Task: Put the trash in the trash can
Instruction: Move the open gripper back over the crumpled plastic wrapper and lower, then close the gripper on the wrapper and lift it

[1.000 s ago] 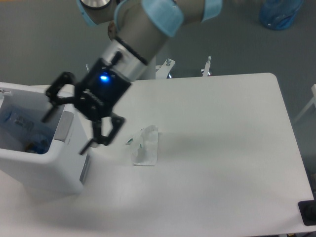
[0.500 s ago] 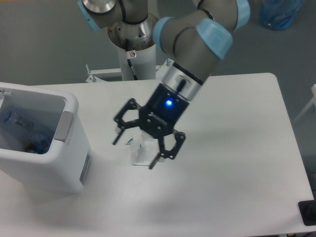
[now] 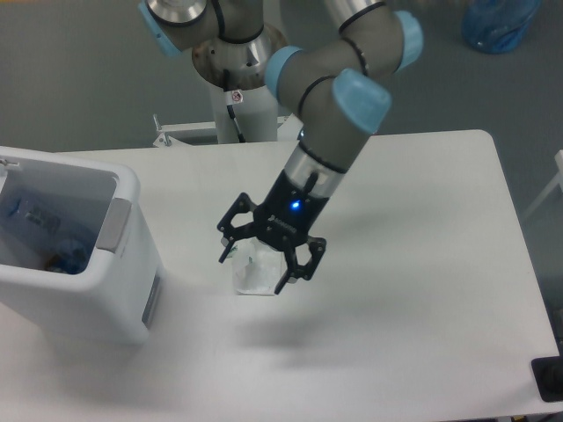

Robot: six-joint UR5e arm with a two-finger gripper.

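Wrapper lying crumpled on the white table, gripper lowered over it with jaws spread wide either side, contact unclear, trash can at left, bottle inside it.

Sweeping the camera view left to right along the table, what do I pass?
Bottle inside the trash can → crumpled wrapper under the open gripper → bare white table → a dark object at its far right corner.
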